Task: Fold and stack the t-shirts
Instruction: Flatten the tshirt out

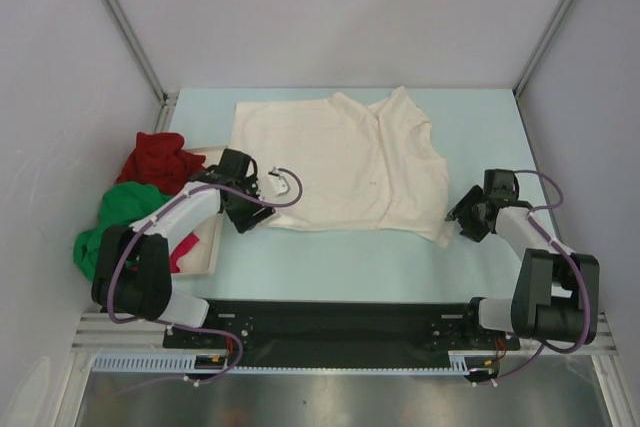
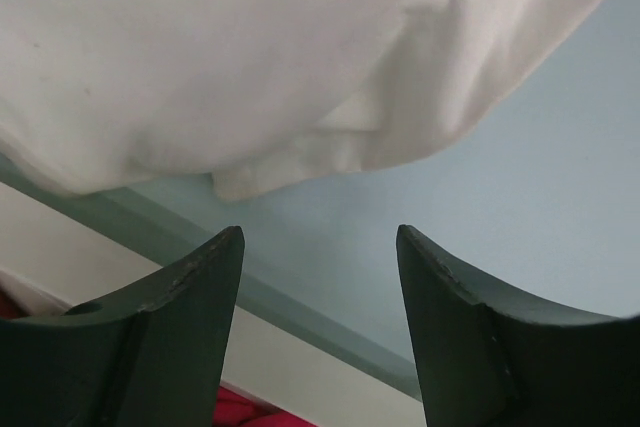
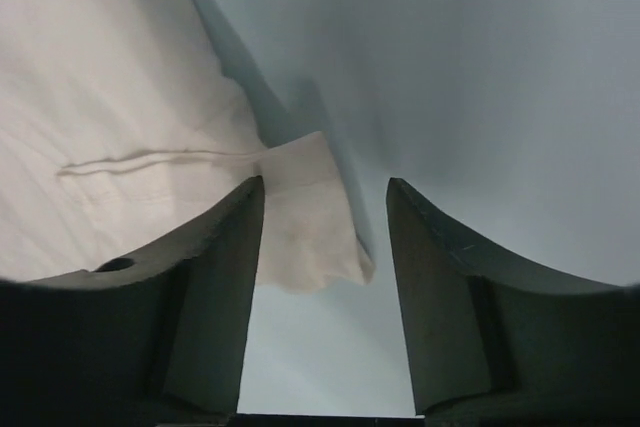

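A cream-white t-shirt [image 1: 340, 159] lies spread flat in the middle of the light blue table. My left gripper [image 1: 252, 209] sits at its near left corner. In the left wrist view that gripper [image 2: 318, 232] is open and empty, with the shirt's hem [image 2: 260, 67] just beyond the fingertips. My right gripper [image 1: 463, 217] is at the near right corner. Its jaws [image 3: 325, 184] stand open, and the shirt's corner [image 3: 305, 232] lies loose on the table between them. Dark red [image 1: 160, 159], bright green [image 1: 115, 219] and magenta-pink [image 1: 180, 252] t-shirts are bunched at the left.
A flat white tray [image 1: 208, 247] lies at the left, beside my left arm, under the heap of coloured shirts. White walls with metal posts enclose the table at the back and sides.
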You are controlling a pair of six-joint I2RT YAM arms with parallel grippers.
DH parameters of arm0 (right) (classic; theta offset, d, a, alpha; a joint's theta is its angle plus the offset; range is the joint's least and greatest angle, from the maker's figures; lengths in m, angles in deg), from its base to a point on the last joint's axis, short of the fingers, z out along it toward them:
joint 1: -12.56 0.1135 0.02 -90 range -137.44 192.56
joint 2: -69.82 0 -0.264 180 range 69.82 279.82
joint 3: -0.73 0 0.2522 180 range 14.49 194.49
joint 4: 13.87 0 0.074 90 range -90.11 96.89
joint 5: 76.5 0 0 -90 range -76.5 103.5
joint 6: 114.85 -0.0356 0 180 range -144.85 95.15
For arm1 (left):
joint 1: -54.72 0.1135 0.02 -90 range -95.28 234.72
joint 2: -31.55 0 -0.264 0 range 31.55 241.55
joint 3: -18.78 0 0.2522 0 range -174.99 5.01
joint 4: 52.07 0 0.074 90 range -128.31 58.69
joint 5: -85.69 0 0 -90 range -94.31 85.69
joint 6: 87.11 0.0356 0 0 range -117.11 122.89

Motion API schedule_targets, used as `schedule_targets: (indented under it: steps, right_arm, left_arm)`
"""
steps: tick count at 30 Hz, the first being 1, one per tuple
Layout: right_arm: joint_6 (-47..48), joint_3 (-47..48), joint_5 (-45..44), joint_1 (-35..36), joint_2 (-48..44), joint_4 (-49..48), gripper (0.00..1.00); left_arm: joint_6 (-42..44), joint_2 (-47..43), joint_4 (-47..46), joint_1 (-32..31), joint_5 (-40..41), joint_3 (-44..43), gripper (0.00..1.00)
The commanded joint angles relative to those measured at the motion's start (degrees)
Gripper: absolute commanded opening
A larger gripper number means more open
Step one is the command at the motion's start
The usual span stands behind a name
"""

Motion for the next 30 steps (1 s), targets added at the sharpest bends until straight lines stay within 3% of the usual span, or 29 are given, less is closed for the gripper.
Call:
schedule_targets:
  steps: [1,2,4,5,7,16,24,25,26,27,28,30]
  right_arm:
    - [-0.4,-0.9,3.1,-0.2,2.7,-4.9,0.54]
    - [-0.4,-1.0,3.4,-0.6,3.1,-5.9,0.41]
    - [-0.3,-1.5,4.1,-1.3,3.9,-6.2,0.26]
    - [0.0,-1.6,4.0,-1.9,3.7,-6.1,0.13]
    - [0.4,-1.7,2.7,-2.4,1.6,-5.6,0.0]
    - [3.2,2.6,0.3,-4.9,-5.4,-0.2,0.0]
    - [4.7,5.5,0.3,-5.7,-8.5,2.7,0.0]
    - [4.8,5.6,0.5,-5.7,-8.2,3.0,0.0]
    - [5.0,5.6,0.9,-5.7,-7.9,3.4,0.0]
    - [4.8,5.5,1.3,-5.7,-7.7,3.8,0.03]
    - [4.8,5.0,1.2,-5.7,-7.1,3.8,0.29]
    - [4.3,4.0,-0.3,-5.7,-7.0,3.5,0.46]
  left_arm:
    - [-2.6,-2.9,-3.8,-0.2,-0.2,1.3,0.68]
    - [-2.8,-2.5,-4.2,-0.1,-0.2,1.5,0.69]
    - [-3.5,-1.8,-4.8,-0.1,-0.4,1.8,0.69]
    - [-3.7,-1.5,-5.1,-0.2,-0.4,1.9,0.69]
    - [-4.0,-0.8,-6.1,-0.2,-0.4,2.6,0.69]
    - [-1.0,5.5,-12.1,-0.1,4.8,5.1,0.68]
    - [-1.3,9.7,-16.9,-0.1,3.3,4.2,0.62]
    - [-1.2,10.2,-16.7,-0.1,3.1,4.2,0.58]
    - [-1.3,10.9,-16.4,-0.2,2.9,4.3,0.44]
    - [-1.2,11.0,-16.3,-0.1,2.8,4.5,0.37]
    - [-1.1,11.0,-16.4,-0.1,2.6,4.9,0.3]
    - [-1.2,10.5,-17.1,-0.1,2.4,6.1,0.03]
